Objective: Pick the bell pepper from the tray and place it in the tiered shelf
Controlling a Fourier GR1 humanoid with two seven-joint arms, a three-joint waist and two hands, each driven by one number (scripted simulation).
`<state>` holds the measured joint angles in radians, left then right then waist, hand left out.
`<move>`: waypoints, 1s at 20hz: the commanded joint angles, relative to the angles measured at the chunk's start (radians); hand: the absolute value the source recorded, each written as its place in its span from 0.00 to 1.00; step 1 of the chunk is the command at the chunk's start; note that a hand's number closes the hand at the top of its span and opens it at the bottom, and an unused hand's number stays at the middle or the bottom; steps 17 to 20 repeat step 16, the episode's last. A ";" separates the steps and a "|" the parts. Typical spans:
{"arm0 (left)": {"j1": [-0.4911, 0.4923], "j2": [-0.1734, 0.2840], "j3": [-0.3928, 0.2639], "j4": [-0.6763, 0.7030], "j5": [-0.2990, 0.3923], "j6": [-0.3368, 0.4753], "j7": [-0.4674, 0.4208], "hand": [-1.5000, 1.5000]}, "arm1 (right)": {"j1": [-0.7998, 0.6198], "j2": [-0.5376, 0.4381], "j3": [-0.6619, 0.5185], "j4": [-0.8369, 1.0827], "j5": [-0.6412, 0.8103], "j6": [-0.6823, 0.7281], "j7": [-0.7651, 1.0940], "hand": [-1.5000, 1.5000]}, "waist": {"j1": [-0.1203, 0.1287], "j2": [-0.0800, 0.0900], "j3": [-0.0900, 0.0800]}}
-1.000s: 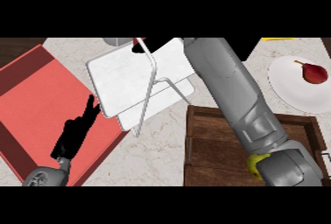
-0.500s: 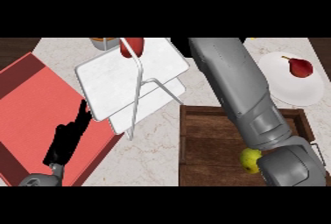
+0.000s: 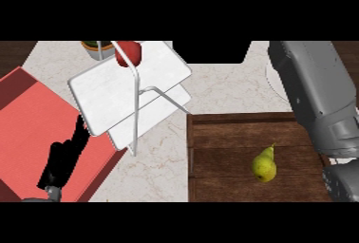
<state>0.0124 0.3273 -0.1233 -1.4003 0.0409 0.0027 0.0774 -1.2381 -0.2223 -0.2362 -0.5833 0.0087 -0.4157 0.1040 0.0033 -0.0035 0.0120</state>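
At the lower right edge: the right arm's grey elbow; right hand out of view, so whether its fingers are spread or curled cannot be told; nothing shows in it. It is not beside the yellow-green fruit, nor visibly touching it. Right forearm: grey, running down the right side over the far corner of the wooden tray. Fruit: lies on its side on the tray's boards, stem end pointing away, apart from every wall. It is pear-shaped rather than blocky, yet it is the sole item on this tray and is judged to be the task's bell pepper. Handling, as judged: light, stiff, smooth-skinned and apt to roll or slip, bruisable; best taken across the broad lower body, thumb opposite fingers, not by the narrow neck. Tiered shelf: white plates on a wire frame, standing on the marble tabletop left of the tray, well apart from the fruit; a red object sits at its far edge, a small pot beyond. Left hand: black, fingers straight, resting over the red tray at lower left.
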 commanded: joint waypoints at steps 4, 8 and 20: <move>-0.052 -0.049 0.003 0.046 0.016 -0.015 -0.021 0.50 | 0.150 -0.198 -0.036 -0.067 -0.058 0.257 -0.052 0.00 | -0.012 0.006 -0.012; -0.024 -0.057 -0.018 0.007 -0.015 0.000 0.005 0.50 | 0.248 -0.225 -0.023 -0.170 -0.076 0.332 -0.059 0.00 | -0.017 0.000 -0.012; -0.068 -0.073 -0.010 0.040 -0.034 -0.007 -0.004 0.50 | 0.275 -0.286 -0.017 -0.081 -0.049 0.418 -0.138 0.00 | 0.007 0.009 -0.012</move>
